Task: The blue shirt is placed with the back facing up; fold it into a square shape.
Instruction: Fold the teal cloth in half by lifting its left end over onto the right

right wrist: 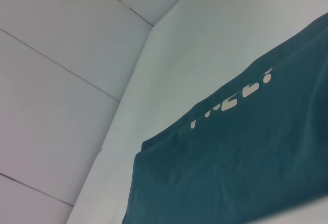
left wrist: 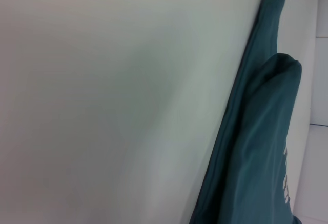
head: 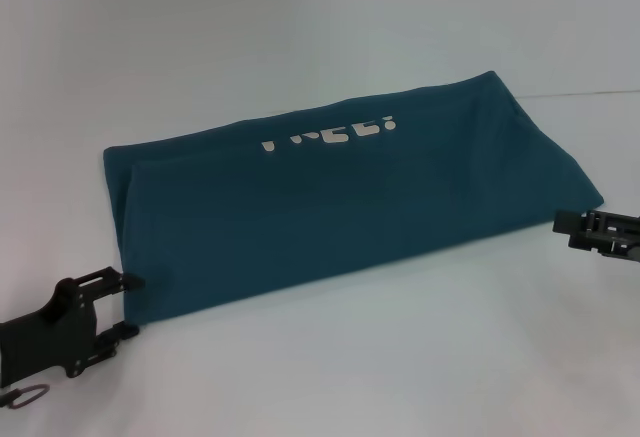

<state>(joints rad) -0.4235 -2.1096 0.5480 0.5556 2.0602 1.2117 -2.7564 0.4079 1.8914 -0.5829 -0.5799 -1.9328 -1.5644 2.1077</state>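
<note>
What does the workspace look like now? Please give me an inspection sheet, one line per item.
Surface: plain white table.
Job's things: blue shirt lies folded into a long band, partly hidden white lettering near its far edge.
Clutter: nothing seen.
Grippers: left claw at the shirt's near left corner; right claw beside the shirt's right end.
Cables: a short loop on the left arm.
Surroundings: white panelled wall behind the table.
</note>
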